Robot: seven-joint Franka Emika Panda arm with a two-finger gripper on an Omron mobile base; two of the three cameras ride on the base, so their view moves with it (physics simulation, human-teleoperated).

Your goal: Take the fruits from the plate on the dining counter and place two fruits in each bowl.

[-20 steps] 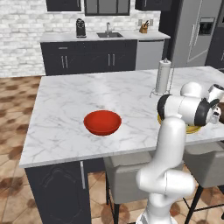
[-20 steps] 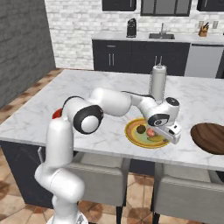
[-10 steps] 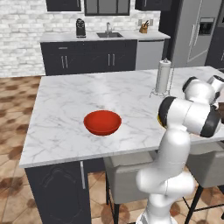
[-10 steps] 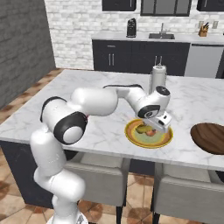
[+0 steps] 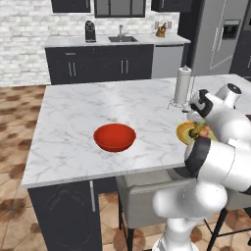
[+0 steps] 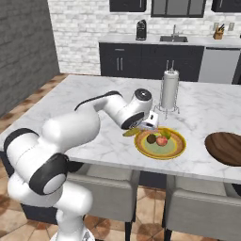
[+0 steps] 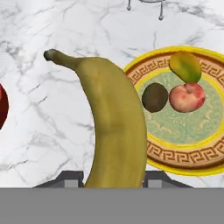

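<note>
Yellow-green banana [image 7: 116,127] sits clenched in the hand [image 7: 114,177] beside the plate [image 7: 205,148].

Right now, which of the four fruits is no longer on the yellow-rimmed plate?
The long yellow-green banana: the gripper holds it above the marble, left of the plate, where the other three lie.

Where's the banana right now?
In the gripper, lifted off the plate: the hand view shows the banana over the marble just beside the plate's rim, toward the red bowl.
</note>
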